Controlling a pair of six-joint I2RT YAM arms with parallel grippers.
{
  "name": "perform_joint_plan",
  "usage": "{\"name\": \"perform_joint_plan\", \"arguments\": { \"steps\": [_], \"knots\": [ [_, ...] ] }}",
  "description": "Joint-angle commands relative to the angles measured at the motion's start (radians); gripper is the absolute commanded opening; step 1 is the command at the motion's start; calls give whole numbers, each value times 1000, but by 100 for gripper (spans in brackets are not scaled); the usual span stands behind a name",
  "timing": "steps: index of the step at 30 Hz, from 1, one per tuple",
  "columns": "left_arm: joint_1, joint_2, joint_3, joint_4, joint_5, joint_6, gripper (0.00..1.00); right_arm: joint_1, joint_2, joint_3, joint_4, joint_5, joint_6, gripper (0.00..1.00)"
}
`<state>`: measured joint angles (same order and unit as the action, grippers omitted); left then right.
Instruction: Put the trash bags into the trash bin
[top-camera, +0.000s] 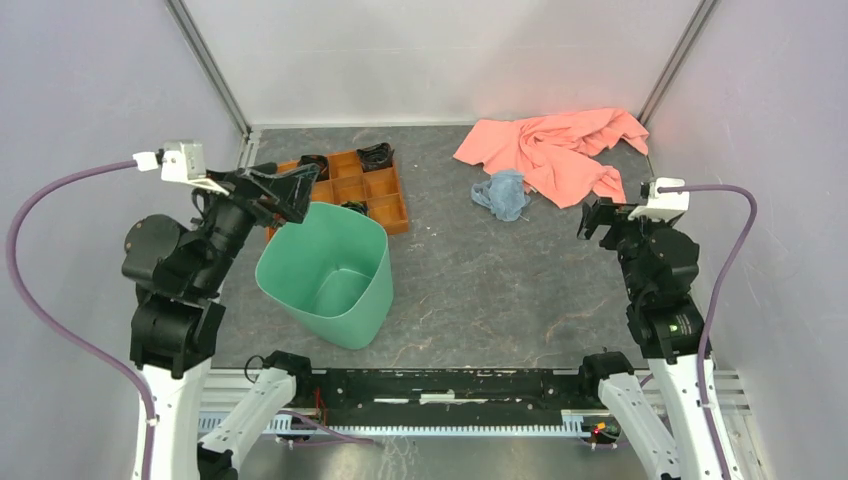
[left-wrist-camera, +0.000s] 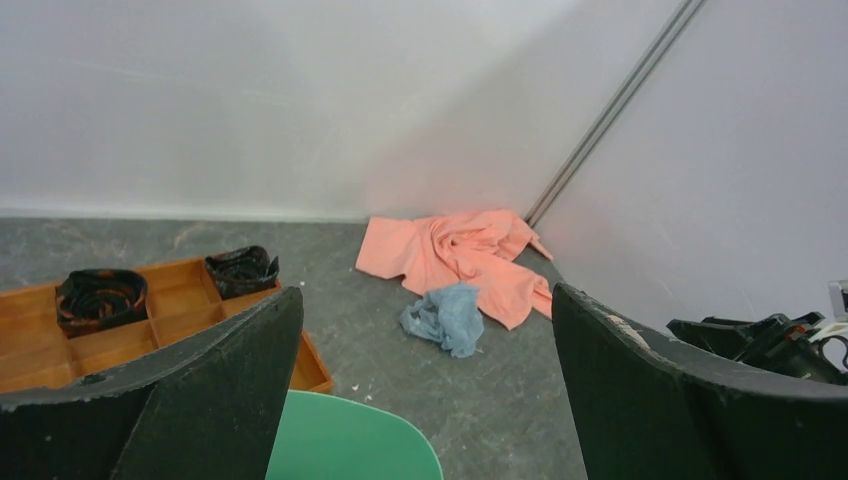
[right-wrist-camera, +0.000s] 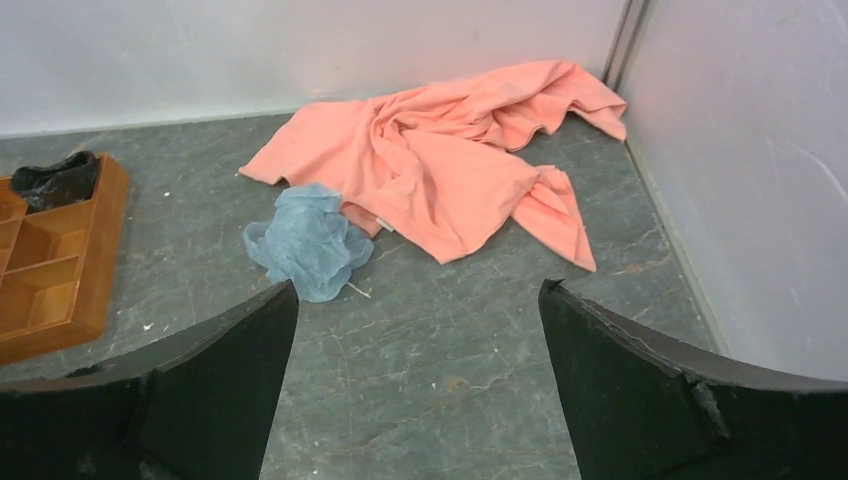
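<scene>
The pale blue trash bag lies crumpled on the grey floor, against the near edge of the pink cloth. It also shows in the left wrist view and the right wrist view. The mint-green trash bin stands at the left, upright, its mouth up; its rim shows in the left wrist view. My left gripper is open and empty, above the bin's far rim. My right gripper is open and empty, to the right of the bag and apart from it.
A salmon-pink cloth is spread at the back right corner. An orange compartment tray with black items in some cells sits behind the bin. White walls close in the back and both sides.
</scene>
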<state>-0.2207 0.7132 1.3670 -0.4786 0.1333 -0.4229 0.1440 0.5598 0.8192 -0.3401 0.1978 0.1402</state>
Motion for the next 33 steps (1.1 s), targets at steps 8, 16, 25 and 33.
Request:
{"name": "perform_joint_plan", "arguments": {
  "steps": [8, 16, 25, 33],
  "knots": [
    [-6, 55, -70, 8, 25, -63, 100, -25, 79, -30, 62, -199, 44, 98],
    [-45, 100, -124, 46, 37, -74, 100, -24, 162, -135, 197, -326, 23, 98],
    [-306, 155, -201, 114, -117, -67, 100, -25, 415, -201, 362, -310, 14, 98],
    [-624, 300, -112, 136, -365, -9, 100, -19, 676, -148, 537, -440, 53, 98]
  ]
}}
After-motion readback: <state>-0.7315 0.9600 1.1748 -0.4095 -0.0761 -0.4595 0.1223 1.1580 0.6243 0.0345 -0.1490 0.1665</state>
